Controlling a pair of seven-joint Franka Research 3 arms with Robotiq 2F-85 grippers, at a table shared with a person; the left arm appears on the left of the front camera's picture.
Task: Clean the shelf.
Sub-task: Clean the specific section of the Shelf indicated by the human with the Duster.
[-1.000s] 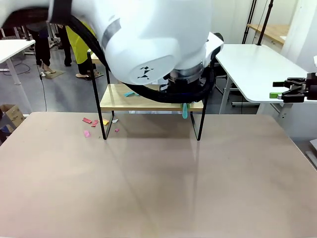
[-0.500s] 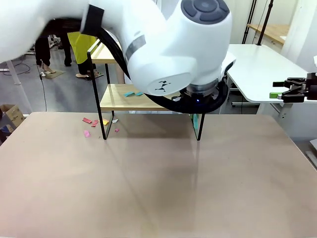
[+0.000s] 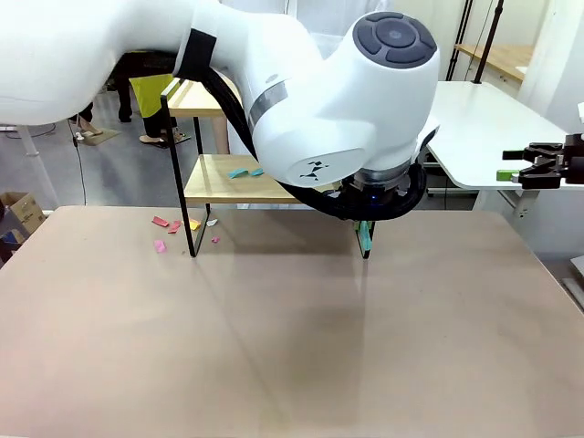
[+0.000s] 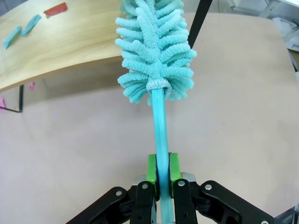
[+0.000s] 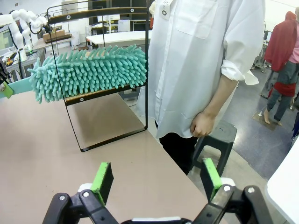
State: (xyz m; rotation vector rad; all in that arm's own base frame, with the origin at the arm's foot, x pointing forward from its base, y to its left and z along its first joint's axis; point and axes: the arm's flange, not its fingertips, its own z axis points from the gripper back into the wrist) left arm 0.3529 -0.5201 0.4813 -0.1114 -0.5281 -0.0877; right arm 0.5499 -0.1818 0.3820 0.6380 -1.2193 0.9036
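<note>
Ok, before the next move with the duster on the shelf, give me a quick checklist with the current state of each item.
1. Left tool shut on the duster handle: ok.
2. Duster head touching the shelf lower board: cannot tell.
3. Lower board free of paper scraps: not ok.
4. Right tool open, away from the shelf: ok.
5. Person's hand clear of the duster: ok, hanging at their side.

The shelf (image 3: 219, 187) stands centre-left of the frame at the table's (image 3: 292, 347) far edge. Beside its left front leg paper scraps (image 3: 162, 222) lie on the table, paper strips (image 3: 239, 172) lie on its lower board, and the duster (image 3: 365, 235) is at its right end.
</note>
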